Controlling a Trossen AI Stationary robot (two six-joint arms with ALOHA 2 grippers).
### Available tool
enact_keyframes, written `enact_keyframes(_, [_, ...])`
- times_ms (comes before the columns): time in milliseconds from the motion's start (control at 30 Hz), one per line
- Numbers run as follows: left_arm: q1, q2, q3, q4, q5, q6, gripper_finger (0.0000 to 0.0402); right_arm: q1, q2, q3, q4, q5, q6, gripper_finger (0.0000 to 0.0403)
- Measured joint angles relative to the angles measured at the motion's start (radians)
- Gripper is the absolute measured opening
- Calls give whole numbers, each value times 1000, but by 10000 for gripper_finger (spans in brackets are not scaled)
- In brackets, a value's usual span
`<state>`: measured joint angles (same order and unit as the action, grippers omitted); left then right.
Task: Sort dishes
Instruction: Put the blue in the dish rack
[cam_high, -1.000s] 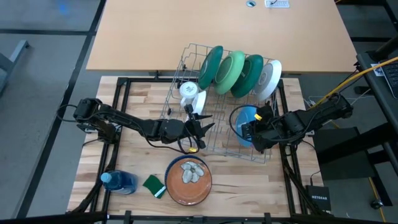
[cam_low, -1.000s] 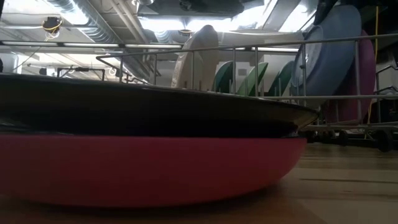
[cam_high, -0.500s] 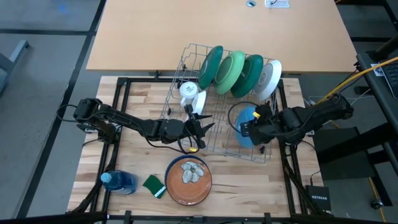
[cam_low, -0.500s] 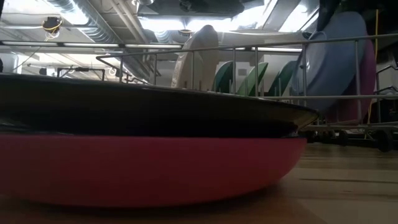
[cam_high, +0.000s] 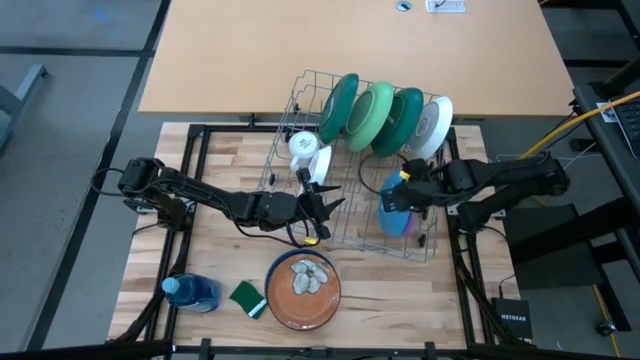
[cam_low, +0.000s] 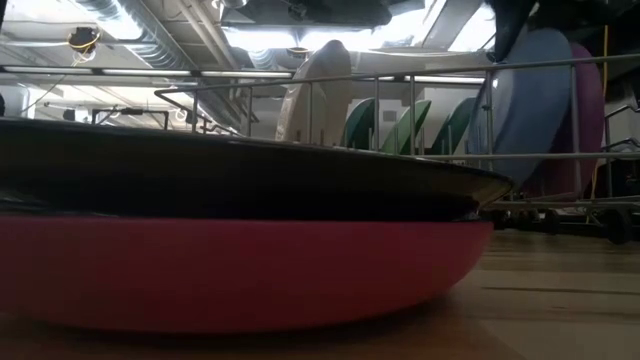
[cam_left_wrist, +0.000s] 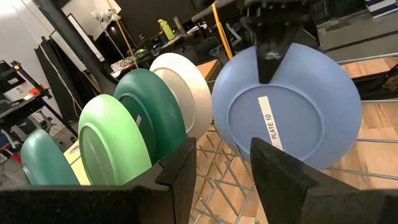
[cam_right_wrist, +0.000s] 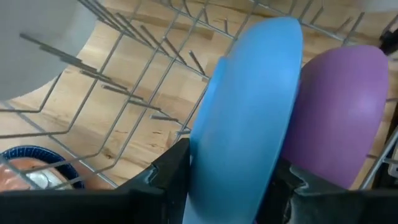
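Since the earlier frame the right gripper (cam_high: 402, 193) has carried the blue plate (cam_high: 393, 213) upright into the rack (cam_high: 300, 100) beside the purple plate (cam_right_wrist: 348, 112), jaws clamped on its rim; next, release; left gripper (cam_high: 325, 205) waits part-open, empty.

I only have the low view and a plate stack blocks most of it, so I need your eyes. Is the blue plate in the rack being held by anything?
Observer: Yes. The right gripper has its fingers on either side of the blue plate, at its rim.
Operator: What's next to that plate?
Observer: A purple plate stands upright right beside it in the rack.
Operator: Where's the other arm?
Observer: The left gripper is at the rack's left side, fingers open, holding nothing.
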<state>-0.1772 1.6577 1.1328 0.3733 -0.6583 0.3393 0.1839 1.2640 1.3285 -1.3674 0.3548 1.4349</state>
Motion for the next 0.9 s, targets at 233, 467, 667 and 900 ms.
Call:
enact_keyframes(233, [0,0,0,0,0,0,141,-83,0,0,-2,-89,-35,141])
enact_keyframes(467, [0,0,0,0,0,0,141,-115,0,0,3,-139,-115,141])
enact_keyframes(667, [0,0,0,0,0,0,141,-113,0,0,18,-139,-126,141])
enact_keyframes(900, [0,0,0,0,0,0,141,-113,0,0,46,-138,-134,141])
